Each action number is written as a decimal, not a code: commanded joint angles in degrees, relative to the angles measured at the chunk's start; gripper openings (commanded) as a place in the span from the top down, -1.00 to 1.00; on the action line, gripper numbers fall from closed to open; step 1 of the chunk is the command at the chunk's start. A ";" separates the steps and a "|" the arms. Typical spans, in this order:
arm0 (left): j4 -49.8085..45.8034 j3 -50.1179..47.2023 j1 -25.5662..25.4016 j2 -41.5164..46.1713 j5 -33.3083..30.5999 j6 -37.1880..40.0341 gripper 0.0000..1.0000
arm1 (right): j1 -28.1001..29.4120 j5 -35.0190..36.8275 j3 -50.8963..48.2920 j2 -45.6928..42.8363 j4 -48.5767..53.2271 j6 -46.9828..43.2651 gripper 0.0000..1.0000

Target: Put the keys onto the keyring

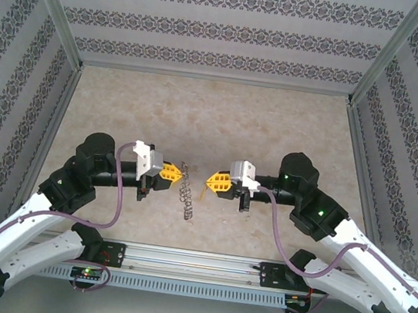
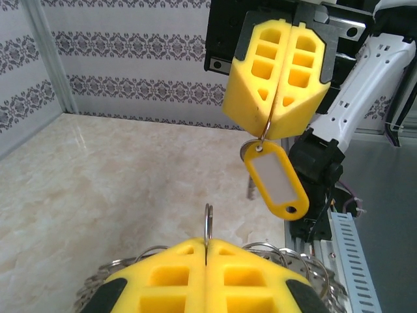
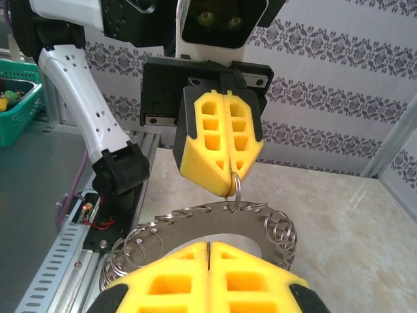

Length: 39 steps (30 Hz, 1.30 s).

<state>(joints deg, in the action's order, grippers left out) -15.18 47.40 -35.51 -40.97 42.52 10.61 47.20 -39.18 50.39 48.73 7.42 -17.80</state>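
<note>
The keyring (image 3: 215,218) is a flat grey metal ring with several small split rings along its edge. It hangs edge-on over the table middle (image 1: 186,192). My left gripper (image 1: 178,174) is shut on one of its split rings (image 2: 207,225), as the right wrist view also shows (image 3: 233,190). The keys (image 2: 277,179) are a yellow tag with a white label and a grey metal piece behind it. They dangle from a thin wire loop pinched in my shut right gripper (image 2: 272,127). The two grippers face each other tip to tip, a short gap apart (image 1: 209,180).
The marble-look tabletop (image 1: 199,116) lies below, fenced by patterned walls on three sides. An aluminium rail (image 1: 194,263) with the arm bases runs along the near edge. A green basket (image 3: 19,98) stands off the table beside the left arm.
</note>
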 commanded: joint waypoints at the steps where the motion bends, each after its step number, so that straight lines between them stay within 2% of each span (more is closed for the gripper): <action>1: -0.60 2.35 -0.31 -0.24 2.31 2.48 1.00 | 1.92 4.73 1.35 0.60 1.11 -0.68 1.00; 7: -1.04 2.46 -0.88 -0.68 2.17 2.64 1.00 | 4.86 10.74 2.41 2.34 0.80 -2.91 1.00; 14: -1.17 2.70 -1.49 -1.42 1.38 2.99 1.00 | 6.65 11.96 2.51 3.08 -1.12 -3.16 1.00; 20: -1.00 2.80 -2.19 -2.01 0.82 3.00 1.00 | 7.95 15.92 2.25 3.21 -3.16 -3.47 1.00; 39: -0.73 2.71 -2.73 -2.03 -0.35 3.23 1.00 | 9.39 13.87 2.61 5.15 -4.82 -2.89 1.00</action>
<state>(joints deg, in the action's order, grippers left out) -16.82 48.03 -37.52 -43.46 41.98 12.10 55.77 -24.47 51.27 53.95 5.10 -20.18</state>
